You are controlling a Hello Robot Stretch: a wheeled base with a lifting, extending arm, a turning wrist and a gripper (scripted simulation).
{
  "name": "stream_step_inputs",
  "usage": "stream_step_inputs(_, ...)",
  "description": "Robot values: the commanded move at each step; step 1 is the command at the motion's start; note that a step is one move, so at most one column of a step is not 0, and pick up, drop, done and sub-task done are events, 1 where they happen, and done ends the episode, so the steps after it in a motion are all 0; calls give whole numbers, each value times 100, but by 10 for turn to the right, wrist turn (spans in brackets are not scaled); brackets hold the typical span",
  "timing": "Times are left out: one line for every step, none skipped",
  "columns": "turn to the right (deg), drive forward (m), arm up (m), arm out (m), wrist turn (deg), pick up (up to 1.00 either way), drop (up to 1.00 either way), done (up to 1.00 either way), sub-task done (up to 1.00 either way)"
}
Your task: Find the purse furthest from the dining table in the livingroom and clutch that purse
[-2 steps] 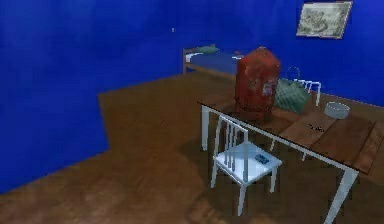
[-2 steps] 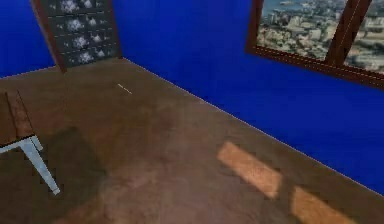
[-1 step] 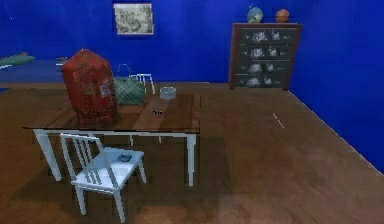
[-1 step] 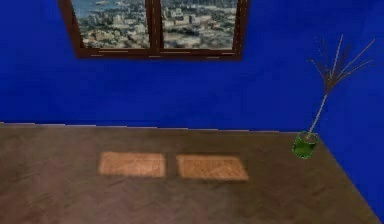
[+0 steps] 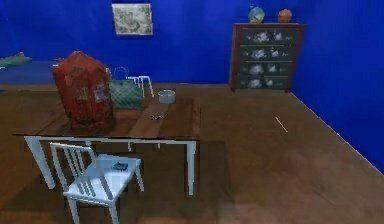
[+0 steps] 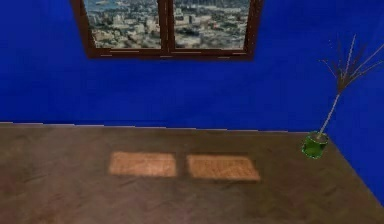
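A green checked bag (image 5: 125, 93) with a looped handle is seen on the table (image 5: 175, 128) in the forward view. It may be a purse, but that cannot be told for sure. It is set near the table's far edge, touching or just beside a big red thing (image 5: 82, 90) on its left. A grey bowl (image 5: 167, 97) is placed to the bag's right, a little apart. A dark speck (image 5: 155, 117) lies nearer the table's middle. The table has a brown top and white legs. A white chair (image 5: 100, 175) is set at its near side. A second chair (image 5: 143, 82) is seen behind the table. A dark chest of drawers with white patterns is stood by the blue wall (image 5: 200, 40), well off to the right. A picture (image 5: 132, 18) is hung on that wall. In the arm side view, a window (image 6: 167, 25) is seen up high. A green vase (image 6: 316, 146) with thin twigs is placed on the brown floor (image 6: 60, 180) at the right. The state of the claw cannot be told.
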Motion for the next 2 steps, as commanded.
stream_step_inputs(-450, 0, 0, 0, 0, 0, 0, 0, 0)
stream_step_inputs(-420, 0, 0, 0, 0, 0, 0, 0, 0)
